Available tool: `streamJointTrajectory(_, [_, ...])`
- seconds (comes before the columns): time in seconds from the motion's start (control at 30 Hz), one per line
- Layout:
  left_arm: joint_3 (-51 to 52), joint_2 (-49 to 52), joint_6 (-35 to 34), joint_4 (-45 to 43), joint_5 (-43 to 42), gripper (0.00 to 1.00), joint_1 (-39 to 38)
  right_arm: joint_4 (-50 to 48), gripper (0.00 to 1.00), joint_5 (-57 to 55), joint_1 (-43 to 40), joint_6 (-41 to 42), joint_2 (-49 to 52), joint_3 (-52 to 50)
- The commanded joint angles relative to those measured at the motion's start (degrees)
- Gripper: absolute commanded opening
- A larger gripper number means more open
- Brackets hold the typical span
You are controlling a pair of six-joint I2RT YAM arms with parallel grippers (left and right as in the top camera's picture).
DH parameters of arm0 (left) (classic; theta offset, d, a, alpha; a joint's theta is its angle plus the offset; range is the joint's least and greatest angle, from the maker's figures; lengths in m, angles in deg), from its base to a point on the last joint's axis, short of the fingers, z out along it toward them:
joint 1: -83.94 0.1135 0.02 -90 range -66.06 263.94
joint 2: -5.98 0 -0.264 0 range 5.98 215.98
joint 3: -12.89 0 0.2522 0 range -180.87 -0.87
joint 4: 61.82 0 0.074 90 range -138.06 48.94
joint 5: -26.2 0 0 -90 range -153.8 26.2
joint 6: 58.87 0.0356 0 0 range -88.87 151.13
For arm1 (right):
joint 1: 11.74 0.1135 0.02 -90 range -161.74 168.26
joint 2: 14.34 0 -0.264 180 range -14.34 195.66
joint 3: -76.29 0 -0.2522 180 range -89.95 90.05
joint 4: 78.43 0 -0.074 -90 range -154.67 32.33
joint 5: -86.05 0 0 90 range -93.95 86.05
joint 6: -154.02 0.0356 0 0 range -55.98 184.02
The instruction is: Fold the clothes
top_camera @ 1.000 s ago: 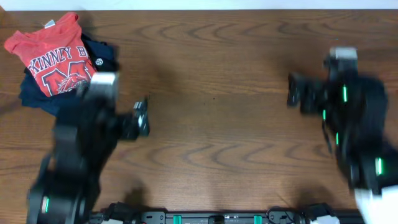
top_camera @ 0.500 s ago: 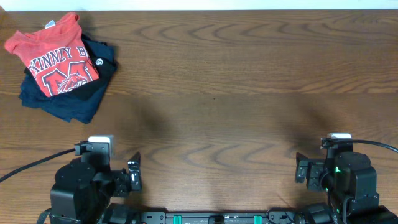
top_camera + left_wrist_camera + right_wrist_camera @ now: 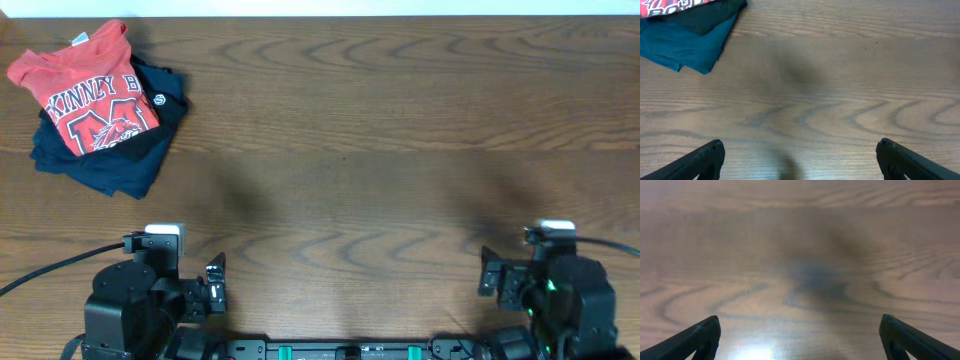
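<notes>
The clothes lie in a heap at the table's far left corner. On top is a coral-red T-shirt (image 3: 88, 95) with white-and-dark varsity lettering, folded small. My left gripper (image 3: 213, 285) is held well up at the near left edge, open and empty, well away from the heap. In the left wrist view its jaws (image 3: 800, 149) stand wide over bare wood, and a strip of the red shirt (image 3: 670, 5) shows at the top left corner. At the near right edge my right gripper (image 3: 490, 277) is open too. The right wrist view has only wood between the right gripper's (image 3: 800, 324) fingers.
Under the red shirt lie a black garment (image 3: 165, 95) and a navy-blue one (image 3: 100, 168); the navy-blue garment's (image 3: 685, 47) corner reaches into the left wrist view. The wooden table (image 3: 380, 150) stretches between the heap and both arms. A cable (image 3: 50, 270) runs off to the left.
Both arms have drawn back from mid-table to the near edge, the right one still moving. Their jaws stayed open. The heap has not moved.
</notes>
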Motion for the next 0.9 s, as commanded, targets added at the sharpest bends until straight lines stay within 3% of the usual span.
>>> streamJointTrajectory(0.0, [-0.11,0.04,0.52,0.26,0.81,0.98,-0.02,-4.28,0.99,-0.5,-3.63,-1.36,-5.53,-1.99])
streamJointTrajectory(0.27, [-0.11,0.04,0.52,0.28,0.81,0.98,-0.02,-26.64,0.99,1.01,-7.76,-7.91,-21.81,-16.63])
streamJointTrajectory(0.63, [-0.11,0.04,0.52,0.28,0.81,0.98,-0.02,-64.87,0.99,1.4,-7.89,-9.51,-22.64,-40.72])
streamJointTrajectory(0.87, [-0.11,0.04,0.52,0.28,0.81,0.98,-0.02,-63.23,0.99,2.47,-7.89,-9.53,-21.16,-45.55])
